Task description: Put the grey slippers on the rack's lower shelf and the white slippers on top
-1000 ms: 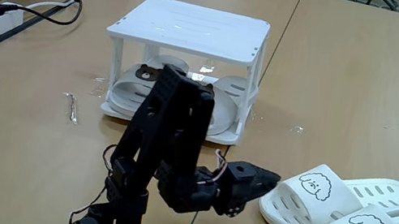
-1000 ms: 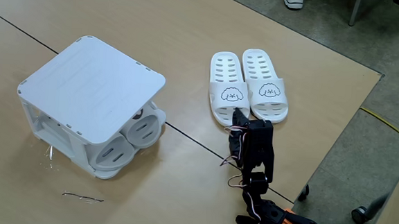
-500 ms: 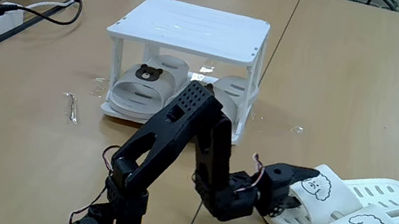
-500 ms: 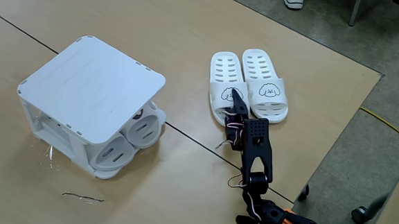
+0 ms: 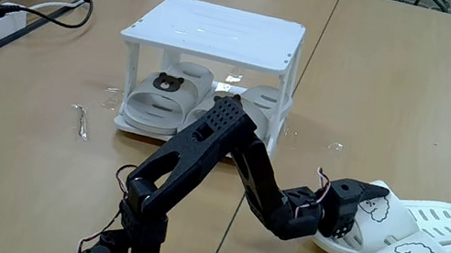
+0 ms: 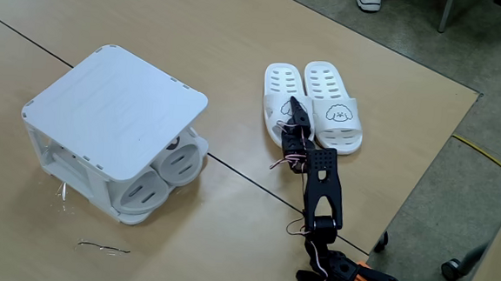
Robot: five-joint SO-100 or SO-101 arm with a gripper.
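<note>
Fixed view from table level: the rack (image 5: 216, 32) is the landmark, standing mid-table. The grey slippers (image 5: 168, 90) sit side by side under its solid top, on the lower shelf (image 5: 129, 122), bear emblem facing the camera on the left one. That half of the task looks done. The white slippers (image 5: 414, 245) lie as a pair on the table, right of the rack and nearer the camera, well apart from it. The arm stretches low from its base toward them, and the gripper (image 5: 368, 206) is at the strap of the slipper closer to the rack, right on the dog-face print. Fingers are dark against the strap and partly hidden, so whether they are spread or clamped cannot be told here.

Fixed view from above: the rack (image 6: 113, 106) is at left, grey slippers (image 6: 163, 168) poking out from its lower tier. The white slippers (image 6: 314, 105) lie right of the rack, touching each other. The gripper (image 6: 295, 113) lies over the strap of the slipper on the rack's side; whether its fingers are spread or clamped cannot be told from here either.

Step in hand: reaching for the first white slipper. The next move calls for a firm grip on the strap, a lift clear of its mate, a swing over to the rack and a flat set-down on the solid top.
</note>
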